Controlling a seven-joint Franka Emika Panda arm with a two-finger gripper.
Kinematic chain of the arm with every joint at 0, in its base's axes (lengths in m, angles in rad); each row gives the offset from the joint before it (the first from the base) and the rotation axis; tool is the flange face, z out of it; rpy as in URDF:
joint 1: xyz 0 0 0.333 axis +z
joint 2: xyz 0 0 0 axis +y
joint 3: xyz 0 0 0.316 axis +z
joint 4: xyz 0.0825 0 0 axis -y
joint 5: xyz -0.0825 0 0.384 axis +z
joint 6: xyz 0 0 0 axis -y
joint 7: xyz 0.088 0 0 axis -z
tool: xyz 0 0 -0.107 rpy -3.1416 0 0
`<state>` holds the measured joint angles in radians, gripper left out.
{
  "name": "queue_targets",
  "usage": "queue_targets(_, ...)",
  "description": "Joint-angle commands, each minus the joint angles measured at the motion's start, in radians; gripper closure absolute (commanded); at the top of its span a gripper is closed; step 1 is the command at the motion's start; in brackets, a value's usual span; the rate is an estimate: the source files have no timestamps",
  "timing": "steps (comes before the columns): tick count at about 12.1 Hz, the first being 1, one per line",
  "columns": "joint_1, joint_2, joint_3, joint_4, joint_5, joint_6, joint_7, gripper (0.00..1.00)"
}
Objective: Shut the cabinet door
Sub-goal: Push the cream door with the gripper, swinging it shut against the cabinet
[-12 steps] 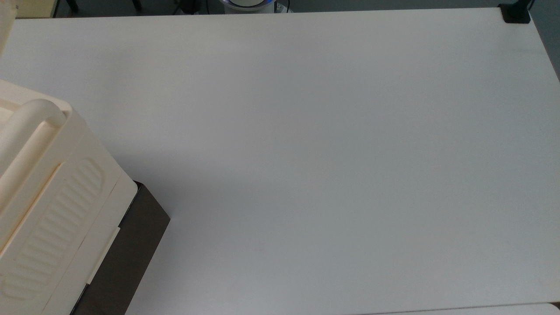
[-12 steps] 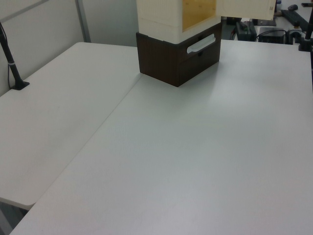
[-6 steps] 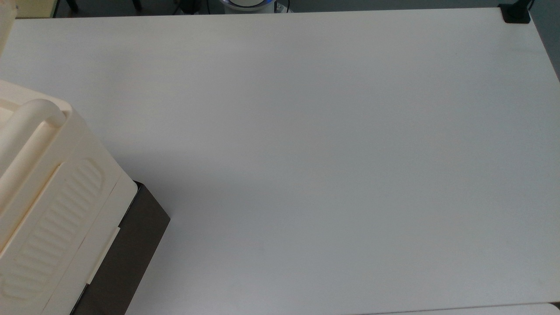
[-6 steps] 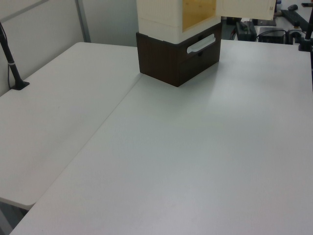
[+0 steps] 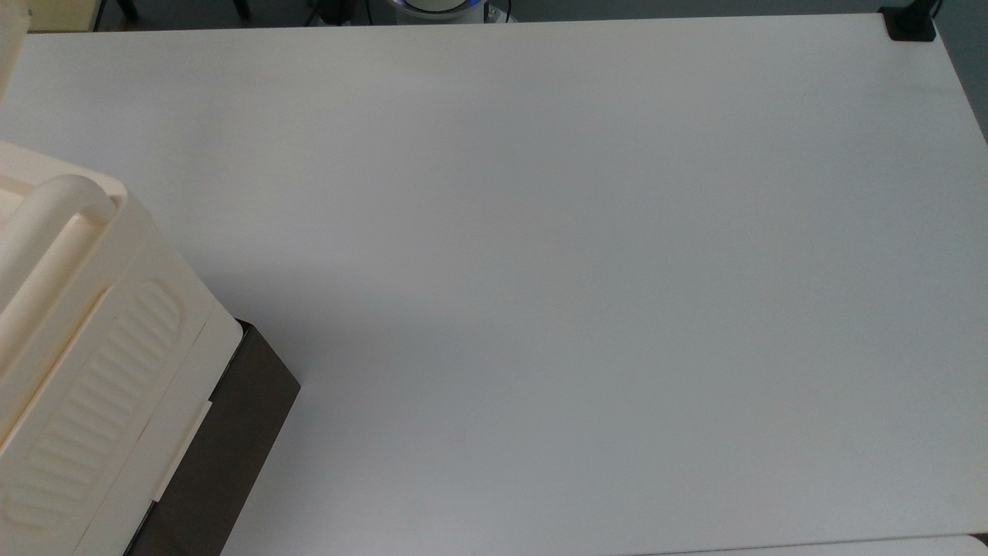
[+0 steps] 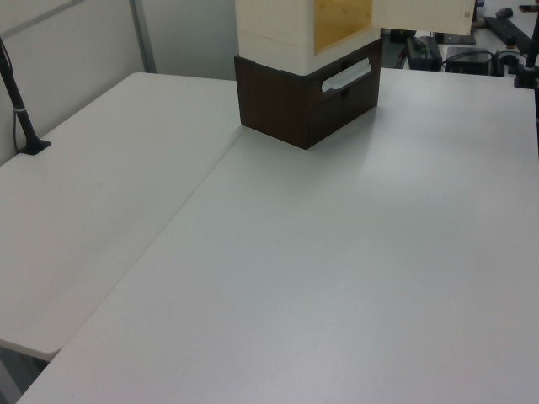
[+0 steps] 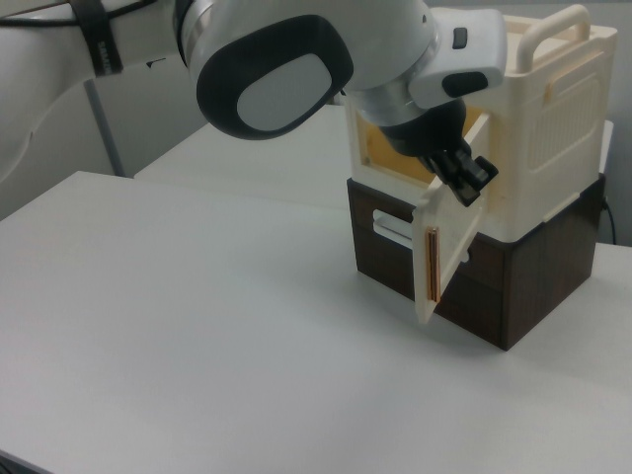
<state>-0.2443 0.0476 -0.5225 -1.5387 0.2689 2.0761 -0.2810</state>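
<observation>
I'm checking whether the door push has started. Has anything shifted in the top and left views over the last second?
Nothing visibly changed. The flat cream-beige plastic cabinet door hangs open as before, and the large cream plastic cabinet on its dark brown base sits in the same spot on the white table.

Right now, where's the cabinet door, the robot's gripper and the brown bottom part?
cabinet door (image 7: 451, 265), right view, its outer face.
gripper (image 7: 472, 181), right view, black fingertips by the door.
dark brown base (image 6: 278, 105), left view, its side wall.
</observation>
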Motion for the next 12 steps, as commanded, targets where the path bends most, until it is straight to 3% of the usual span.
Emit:
queue_targets(1,0.066,-0.006,0.002,-0.014,-0.016,0.016,0.089,1.00)
queue_targets(3,0.118,-0.003,0.018,-0.014,-0.005,0.003,0.167,1.00)
queue_targets(6,0.125,0.004,0.096,-0.008,0.007,0.005,0.235,1.00)
queue_targets(10,0.132,0.090,0.121,0.038,0.226,0.073,0.226,1.00)
queue_targets(12,0.166,0.144,0.151,0.040,0.304,0.273,0.238,1.00)
